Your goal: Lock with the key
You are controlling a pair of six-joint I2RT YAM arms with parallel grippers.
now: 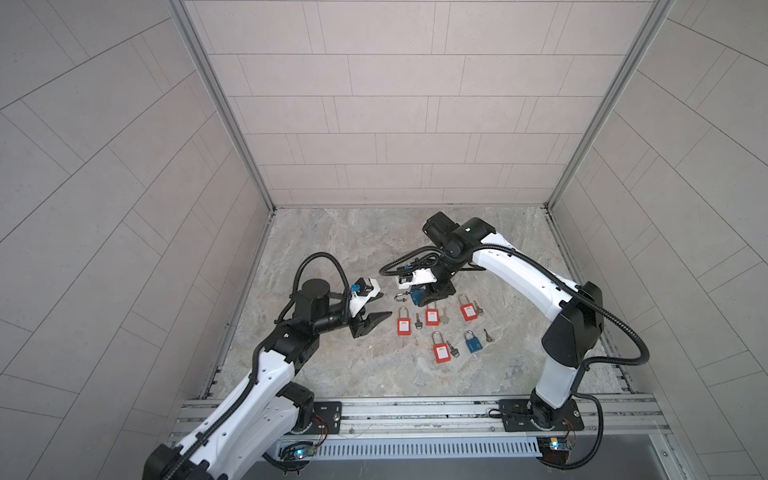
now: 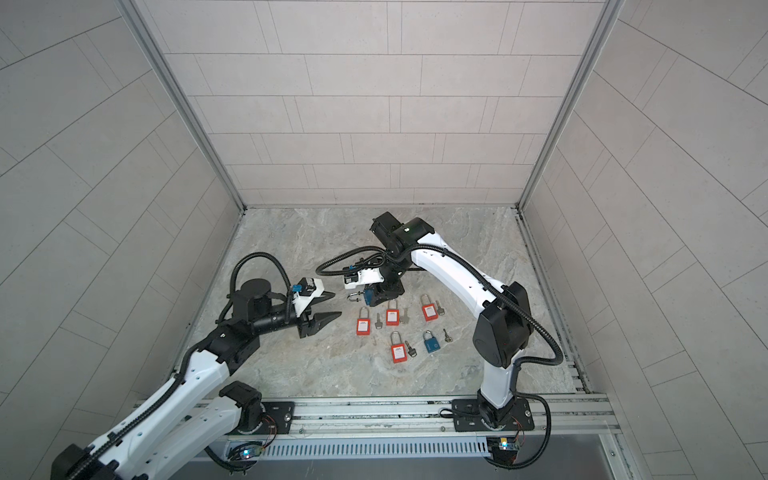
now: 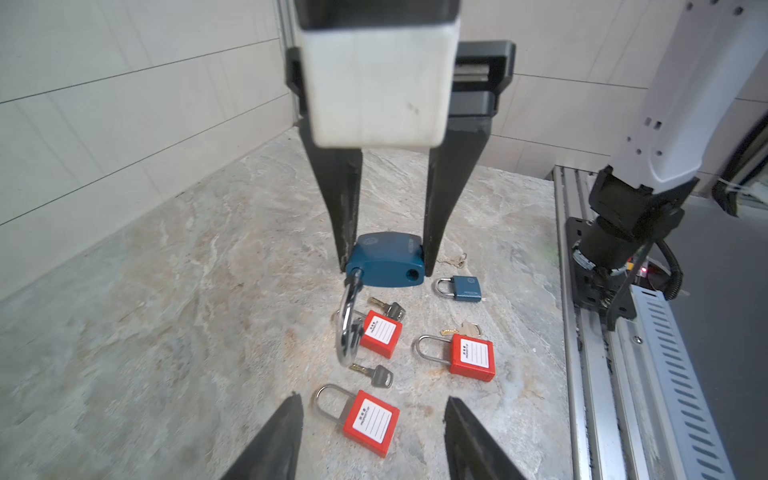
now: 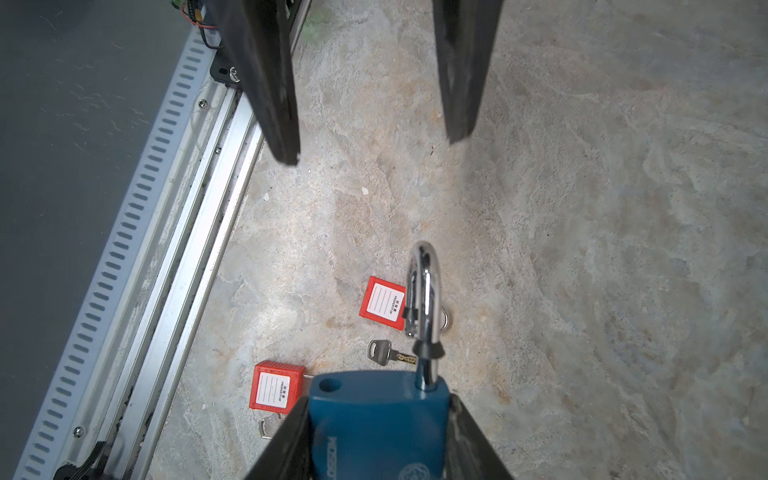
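Blue padlock (image 4: 374,411) clamped in right gripper (image 3: 388,268), shackle (image 4: 424,291) swung out | left gripper (image 4: 372,145) empty, jaws apart | next, likely — swing shackle back, press home

Robot test cell in a lab

Two white-and-black robot arms, a left arm (image 1: 249,399) and a right arm (image 1: 536,282), are bolted to an aluminium rail (image 1: 415,409) along the near edge. A slotted cable duct (image 1: 415,449) and small lit circuit boards (image 1: 297,453) sit just in front of it. Plain tile-patterned panels (image 1: 374,104) wall in the left, far and right sides, joined by aluminium corner posts (image 1: 226,116). On the stone-patterned tabletop (image 1: 332,249), padlocks (image 1: 403,326) and keys (image 1: 417,320) lie in tidy rows near the middle.
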